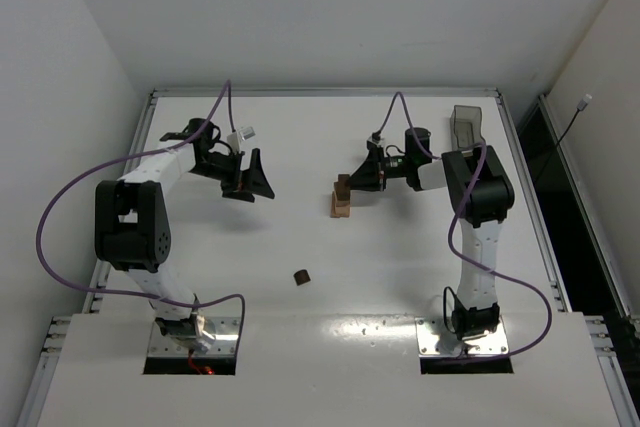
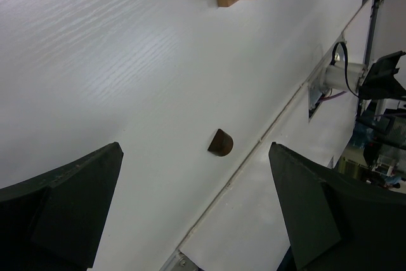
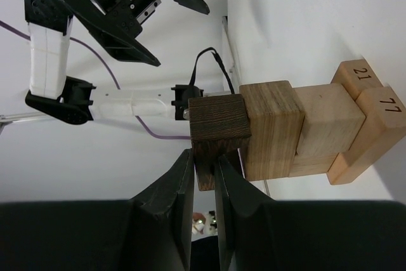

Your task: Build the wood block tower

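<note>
The right gripper point(image 3: 204, 157) reaches left at mid-table, its fingers drawn almost together with their tips against the dark brown block point(image 3: 219, 132) that caps the tower point(image 1: 342, 199). It grips that block. Under the dark block sit light tan blocks, the lowest two printed with numbers. The tower stands on the white table point(image 1: 300, 237), right of centre. The left gripper point(image 1: 250, 182) hangs spread wide and empty above the table, well left of the tower. A loose dark brown piece point(image 1: 302, 276) with one rounded side lies nearer the arm bases, between the two arms. A grey plastic bin point(image 1: 465, 127) stands at the far right.
</note>
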Robot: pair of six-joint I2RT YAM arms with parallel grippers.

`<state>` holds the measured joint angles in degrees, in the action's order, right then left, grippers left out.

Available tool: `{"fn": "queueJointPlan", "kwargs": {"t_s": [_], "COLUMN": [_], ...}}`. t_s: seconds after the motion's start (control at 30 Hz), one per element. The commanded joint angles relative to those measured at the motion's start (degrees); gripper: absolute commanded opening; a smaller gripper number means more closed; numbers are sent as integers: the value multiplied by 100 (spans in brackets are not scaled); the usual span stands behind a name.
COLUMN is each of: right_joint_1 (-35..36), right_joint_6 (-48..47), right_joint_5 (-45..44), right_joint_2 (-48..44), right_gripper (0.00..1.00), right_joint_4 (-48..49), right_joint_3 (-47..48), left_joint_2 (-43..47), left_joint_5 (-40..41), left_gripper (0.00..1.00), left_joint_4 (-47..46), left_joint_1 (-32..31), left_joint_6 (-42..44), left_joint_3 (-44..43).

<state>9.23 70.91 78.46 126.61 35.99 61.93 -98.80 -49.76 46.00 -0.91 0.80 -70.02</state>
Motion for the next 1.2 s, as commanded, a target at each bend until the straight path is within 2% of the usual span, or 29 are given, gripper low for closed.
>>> {"fn": "queueJointPlan", "kwargs": {"t_s": [0.0, 0.5, 0.8, 1.03, 1.17], "right_joint_1": [52, 105, 105, 157, 158], "right_joint_6": [-166, -218, -543, -1614, -3229], "right_joint_5": [144, 311, 574, 689, 636], "right_joint_2": [-154, -48, 4, 57, 267], "right_gripper": [5, 0, 0, 0, 0], "right_joint_4": [339, 453, -117, -1575, -3690], "right_joint_3": [223, 574, 627, 1031, 1749], "left_joint_2": [2, 2, 2, 2, 2], "left_joint_5": [-166, -166, -166, -166, -166], "left_gripper": [100, 100, 100, 100, 100], "left_joint_4": [-73, -73, -73, -73, -73], "left_joint_1": [73, 73, 73, 73, 73], "left_joint_6": [87, 87, 87, 87, 87], "left_joint_3": [-196, -196, -144, -144, -144]}}
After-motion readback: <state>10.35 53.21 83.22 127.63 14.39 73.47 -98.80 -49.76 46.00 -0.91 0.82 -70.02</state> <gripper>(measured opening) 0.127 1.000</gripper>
